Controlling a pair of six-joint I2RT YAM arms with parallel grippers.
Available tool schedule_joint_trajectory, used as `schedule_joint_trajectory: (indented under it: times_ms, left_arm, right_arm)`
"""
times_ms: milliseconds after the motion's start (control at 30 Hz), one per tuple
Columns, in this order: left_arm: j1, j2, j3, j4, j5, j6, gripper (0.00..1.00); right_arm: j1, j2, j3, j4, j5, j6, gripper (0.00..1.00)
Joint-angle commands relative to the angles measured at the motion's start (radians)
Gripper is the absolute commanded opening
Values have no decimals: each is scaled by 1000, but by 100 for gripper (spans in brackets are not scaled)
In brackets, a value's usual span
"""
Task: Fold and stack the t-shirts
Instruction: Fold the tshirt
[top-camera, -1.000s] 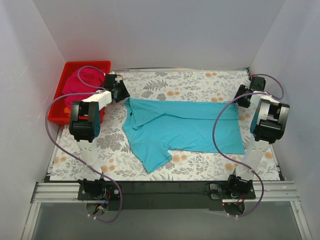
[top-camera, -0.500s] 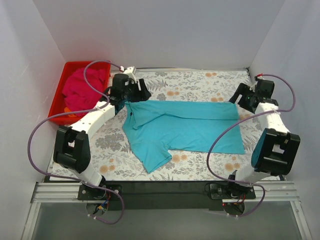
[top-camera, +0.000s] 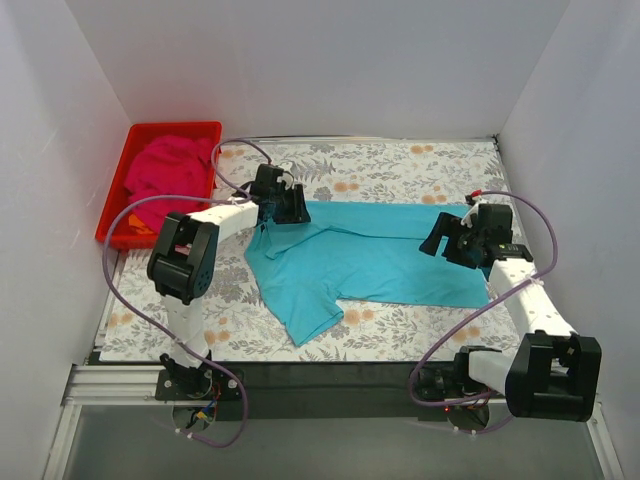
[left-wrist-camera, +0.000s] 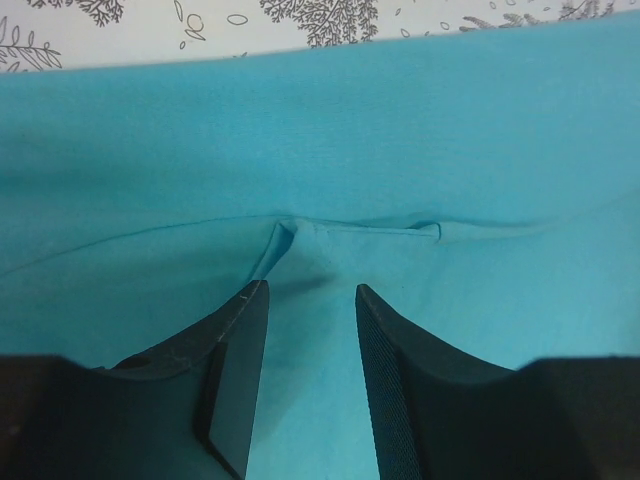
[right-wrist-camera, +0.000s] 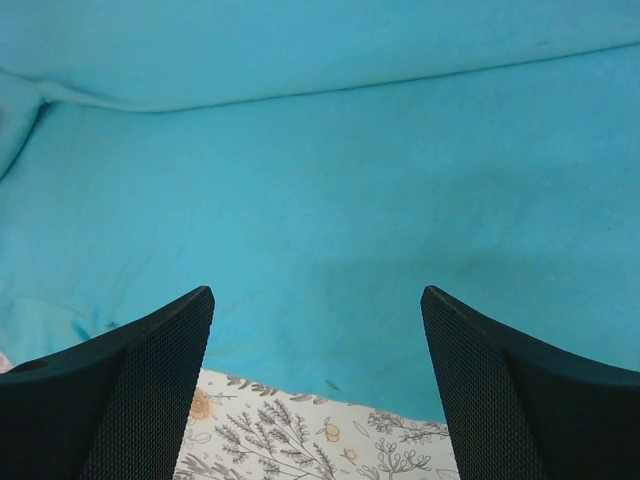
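The turquoise t-shirt (top-camera: 370, 255) lies flat on the flowered table, its far edge folded over and one sleeve (top-camera: 305, 320) pointing toward the near edge. My left gripper (top-camera: 288, 207) hovers low over the shirt's far left corner. In the left wrist view its gripper (left-wrist-camera: 310, 290) stands narrowly open over a small crease (left-wrist-camera: 285, 235), with flat cloth showing in the gap. My right gripper (top-camera: 443, 238) is over the shirt's right part. In the right wrist view it is wide open (right-wrist-camera: 318, 292) above the hem and a tiny dark mark (right-wrist-camera: 330, 385). The magenta t-shirt (top-camera: 165, 175) lies bunched in the tray.
The red plastic tray (top-camera: 112, 215) stands at the back left corner, beside the table's (top-camera: 400, 165) left edge. White walls close in the table on three sides. Purple cables loop from both arms over the left and right margins.
Both arms have swung in from the far corners of the shirt to hover over it. The right gripper has opened. The shirt's outline is unchanged.
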Motion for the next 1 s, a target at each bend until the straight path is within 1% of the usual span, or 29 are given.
schedule_joint_trajectory:
  times_ms: [0, 133, 200, 400, 467, 500, 600, 700, 867, 933, 967]
  left_arm:
    - [-11, 11, 61, 7, 1, 2, 39]
    - [-22, 48, 92, 9, -28, -10, 39]
    - [-26, 60, 99, 9, -42, -12, 36]
    - [-51, 48, 80, 9, -45, -6, 12]
    - [-54, 34, 66, 9, -50, -3, 6]
    - [-54, 28, 63, 9, -50, 1, 0]
    - [-66, -8, 46, -2, -71, -6, 0]
    - [-103, -68, 5, -3, -114, -48, 0]
    - [-157, -136, -94, -3, -145, -203, 2]
    - [-203, -160, -141, -3, -180, -222, 5]
    - [-218, -171, -158, -6, -191, -229, 9]
  right_arm:
    - [36, -48, -28, 11, -13, 9, 76]
    - [69, -70, -47, 11, -15, 11, 76]
    - [74, -76, -55, 13, -12, 9, 76]
    - [76, -82, -59, 13, -13, 9, 76]
    - [77, -81, -59, 14, -21, 11, 75]
    - [77, -82, -61, 14, -23, 13, 76]
    - [77, -91, -65, 14, -18, 9, 76]
    - [77, -104, -71, 14, -13, 8, 76]
    - [77, -102, -79, 14, -12, 3, 75]
    - [79, -104, -82, 16, -10, 5, 75]
    - [79, -105, -82, 16, -10, 2, 75]
